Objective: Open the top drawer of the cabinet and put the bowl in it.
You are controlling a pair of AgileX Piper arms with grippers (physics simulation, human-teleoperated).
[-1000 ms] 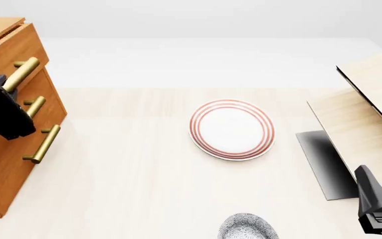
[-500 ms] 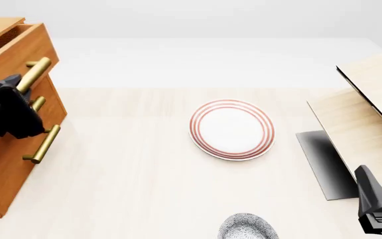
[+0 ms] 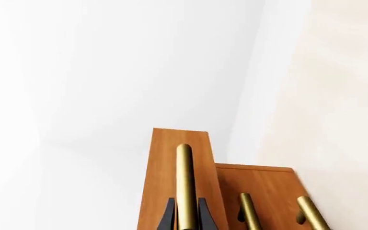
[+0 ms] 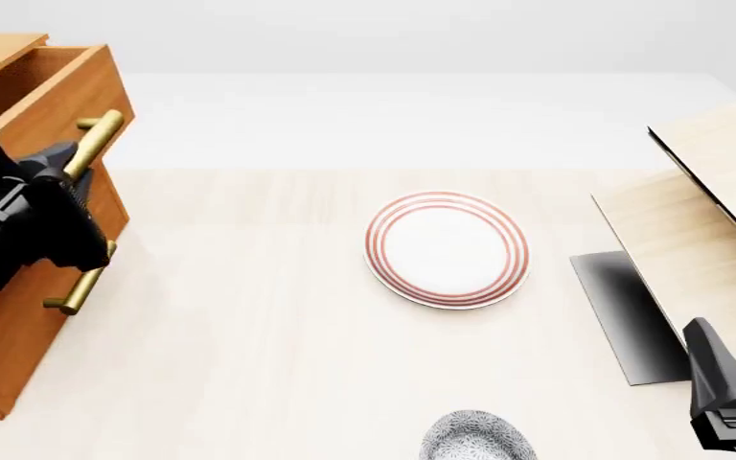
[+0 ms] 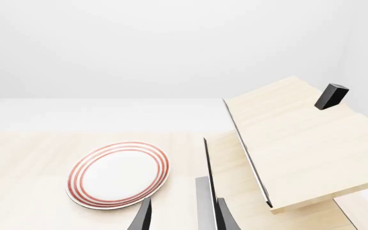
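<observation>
Pale tabletop (image 4: pixel 279 335), white backdrop. Left gripper (image 4: pixel 72 182) clamped on top drawer (image 4: pixel 55 91) handle; drawer now further out of cabinet (image 4: pixel 16 316) than half second ago: opening underway. Bowl (image 4: pixel 477 438) untouched at near edge. Right gripper (image 5: pixel 180 215) parted, empty.

A white plate with red rings (image 5: pixel 118 174) lies on the pale table (image 5: pixel 24 191), beside a pale wooden structure (image 5: pixel 293 143). Two dark fingertips (image 5: pixel 142 218) stand apart near the plate.

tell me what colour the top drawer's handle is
Brass-gold handle, clearest in the left wrist view.
</observation>
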